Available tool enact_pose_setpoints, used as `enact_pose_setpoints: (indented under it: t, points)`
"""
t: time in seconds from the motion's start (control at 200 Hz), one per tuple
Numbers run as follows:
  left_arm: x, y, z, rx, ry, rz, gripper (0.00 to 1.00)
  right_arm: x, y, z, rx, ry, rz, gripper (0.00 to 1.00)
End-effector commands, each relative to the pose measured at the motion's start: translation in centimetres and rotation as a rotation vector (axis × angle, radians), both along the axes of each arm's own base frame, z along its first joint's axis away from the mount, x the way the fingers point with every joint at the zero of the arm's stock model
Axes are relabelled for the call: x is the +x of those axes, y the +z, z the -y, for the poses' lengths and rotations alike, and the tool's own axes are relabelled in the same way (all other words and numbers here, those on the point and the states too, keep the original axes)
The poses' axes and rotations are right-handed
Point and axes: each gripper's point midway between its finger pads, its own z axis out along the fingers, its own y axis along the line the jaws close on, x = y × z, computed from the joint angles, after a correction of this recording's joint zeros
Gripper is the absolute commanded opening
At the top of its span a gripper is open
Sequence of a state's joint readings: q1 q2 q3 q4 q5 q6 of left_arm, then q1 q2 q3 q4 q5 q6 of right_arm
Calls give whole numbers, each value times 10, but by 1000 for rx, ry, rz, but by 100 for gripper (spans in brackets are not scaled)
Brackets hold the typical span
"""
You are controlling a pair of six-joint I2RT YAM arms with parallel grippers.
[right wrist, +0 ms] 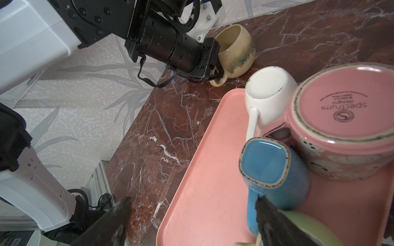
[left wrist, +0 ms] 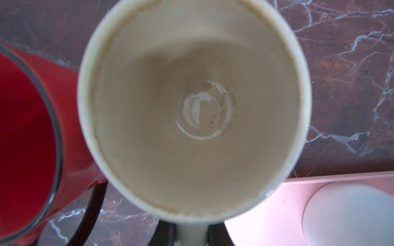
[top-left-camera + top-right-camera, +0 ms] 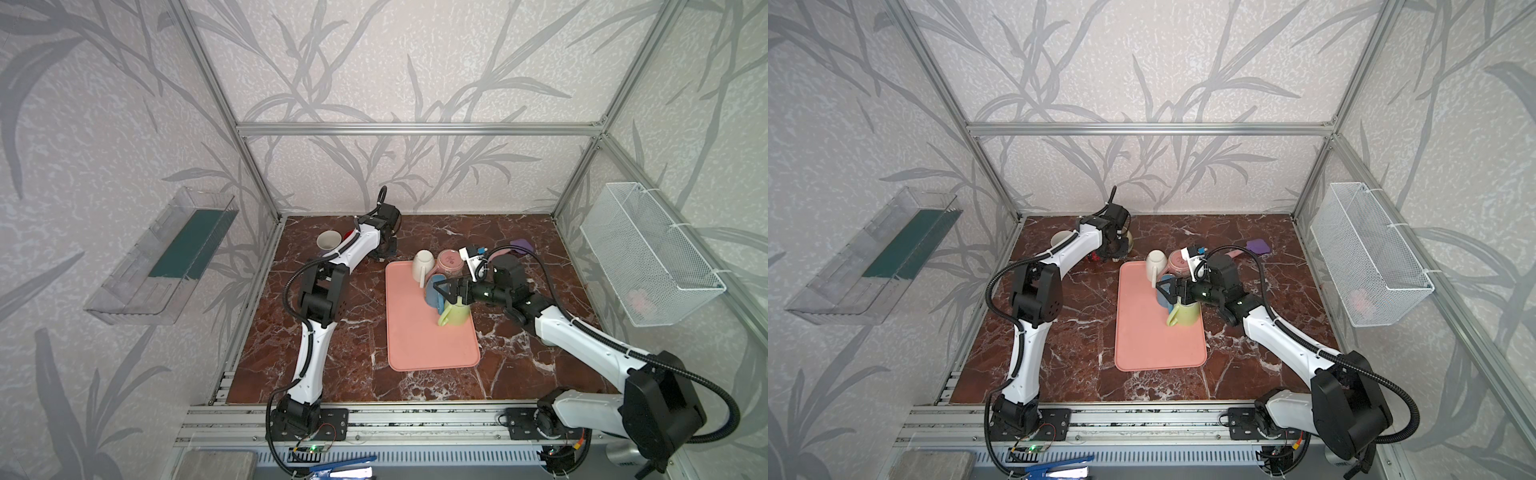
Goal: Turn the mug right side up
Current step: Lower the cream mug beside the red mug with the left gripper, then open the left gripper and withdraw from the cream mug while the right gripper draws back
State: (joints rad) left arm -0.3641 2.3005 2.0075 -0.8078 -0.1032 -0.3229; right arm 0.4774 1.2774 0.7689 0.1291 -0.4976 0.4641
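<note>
I work on a red-brown marble table (image 3: pixel 353 353) veined in white. It is boxed in by an aluminium frame (image 3: pixel 415 129) and walls papered with grey leaves. A clear plastic shelf (image 3: pixel 124 291) hangs on the left wall and a white wire basket (image 3: pixel 648 257) on the right wall. A pink tray (image 3: pixel 428 349) lies near the middle of the table.

My left gripper (image 1: pixel 217 76) is at the far side of the table, off the tray, with its jaws closed on the handle of the cream mug (image 1: pixel 236 51). My left wrist camera looks straight into that mug's stained inside, its mouth toward me. I cannot tell whether the cream mug's base rests fully on the marble. A red mug (image 2: pixel 21 127) is just beside it.

My right gripper (image 3: pixel 439 291) hangs over the tray with its jaws spread wide, holding nothing. Below it the blue mug (image 1: pixel 268 164) stands bottom up. It is crowded against the white mug (image 1: pixel 266 85) and the pink mug (image 1: pixel 341 127), both also bottom up at the tray's far end. A green mug (image 3: pixel 457 313) sits on their near side, partly hidden by my gripper.
</note>
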Motion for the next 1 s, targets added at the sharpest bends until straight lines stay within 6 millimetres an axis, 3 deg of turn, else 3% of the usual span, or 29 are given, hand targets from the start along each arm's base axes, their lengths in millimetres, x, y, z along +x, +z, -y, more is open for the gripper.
enact_pose_setpoints:
  t: [0.0, 0.225, 0.63, 0.845, 0.995]
  points:
    - [6, 10, -2, -2, 24, 37, 7, 2, -3, 1, 7, -3, -2, 90]
    - [1, 7, -6, 8, 27, 29, 20, 2, -2, 2, 5, -7, 1, 90]
    - [-7, 21, -5, 3, 24, 39, 34, 2, 2, 3, 8, -11, 5, 89]
    - [-19, 49, -2, -6, 9, 68, 48, -1, 9, 5, 9, -12, 17, 89]
    - [-39, 77, -1, -7, -9, 92, 56, -5, 19, 8, 9, -9, 28, 89]
